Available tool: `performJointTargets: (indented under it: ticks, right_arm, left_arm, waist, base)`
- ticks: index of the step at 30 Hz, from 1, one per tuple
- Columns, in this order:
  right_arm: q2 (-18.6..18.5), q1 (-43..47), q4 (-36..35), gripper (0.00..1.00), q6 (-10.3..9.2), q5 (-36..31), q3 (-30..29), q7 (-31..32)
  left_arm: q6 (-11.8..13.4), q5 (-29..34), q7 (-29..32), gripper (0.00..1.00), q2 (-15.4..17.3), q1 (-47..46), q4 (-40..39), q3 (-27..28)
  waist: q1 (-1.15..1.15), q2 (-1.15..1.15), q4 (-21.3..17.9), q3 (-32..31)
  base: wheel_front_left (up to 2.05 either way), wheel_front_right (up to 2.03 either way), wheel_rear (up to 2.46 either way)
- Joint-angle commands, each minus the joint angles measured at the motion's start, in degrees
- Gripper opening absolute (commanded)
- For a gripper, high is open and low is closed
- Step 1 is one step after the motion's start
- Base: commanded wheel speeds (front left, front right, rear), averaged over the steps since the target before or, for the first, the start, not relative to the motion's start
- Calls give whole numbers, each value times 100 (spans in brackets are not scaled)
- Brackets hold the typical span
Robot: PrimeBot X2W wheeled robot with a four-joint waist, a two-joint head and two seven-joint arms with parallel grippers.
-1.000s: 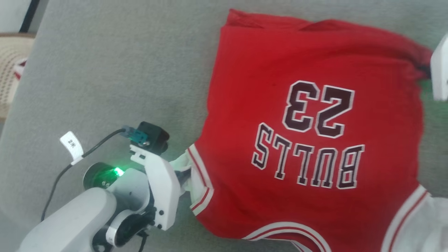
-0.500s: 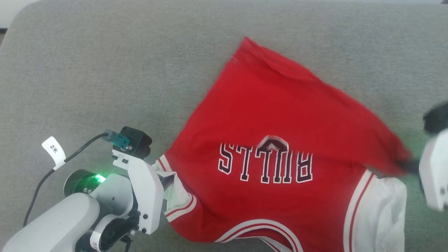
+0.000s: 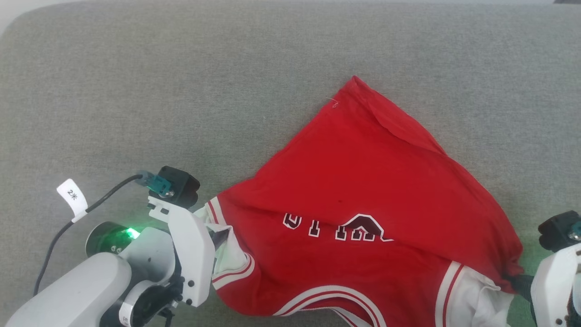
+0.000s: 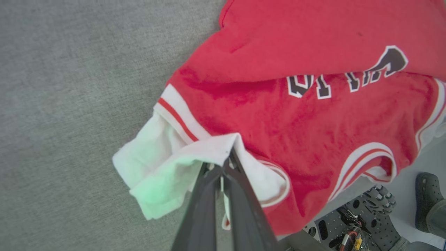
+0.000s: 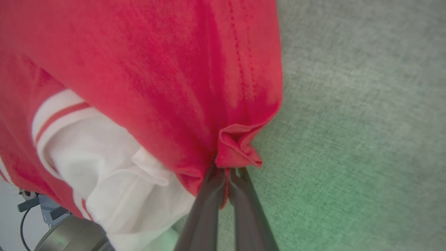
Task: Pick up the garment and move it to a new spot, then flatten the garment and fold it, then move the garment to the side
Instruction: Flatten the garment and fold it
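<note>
Showing tight pinches, wrist views: left gripper (image 4: 225, 163) on white panel (image 4: 156, 164), right gripper (image 5: 228, 171) on hem (image 5: 238, 144); white-sleeved red jersey (image 3: 363, 181) folded over lettering.

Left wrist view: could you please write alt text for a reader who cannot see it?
The left gripper is shut on a white panel of the bright red, white-sleeved basketball jersey, which lies rumpled on a grey fabric surface.
</note>
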Motion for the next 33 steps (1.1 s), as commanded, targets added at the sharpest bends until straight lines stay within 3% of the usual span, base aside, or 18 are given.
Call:
performJointTargets:
  ticks: [1,9,15,20,27,33]
  right_arm:
    - [143,133,208,100,-7,-76,134,38]
    - [-17,-550,-722,100,-4,-261,-318,86]
    - [-120,-1655,-1052,100,-3,-539,-18,-24]
    - [102,-2936,-281,100,-3,-801,818,-428]
    - [438,-4605,1650,100,-3,-772,2042,-914]
    - [519,-5405,2864,100,-4,-607,2858,-867]
  left_arm:
    - [35,-56,11,0,-22,65,-6,1]
    - [21,-5,35,0,-100,32,-40,-82]
    - [-29,30,14,0,-264,-81,-63,-158]
    - [-127,117,23,0,-445,-226,-3,-273]
    - [-321,217,-15,0,-726,-487,136,-405]
    - [-463,259,-63,0,-926,-648,273,-481]
  waist:
    - [0,0,4,2]
    - [0,0,98,-46]
    - [0,0,290,-3]
    - [0,0,528,104]
    - [0,0,927,316]
    - [0,0,1200,463]
  base:
    - [0,0,0]
    - [0,0,0]
    - [0,0,0]
    - [0,0,0]
    - [0,0,0]
    - [0,0,0]
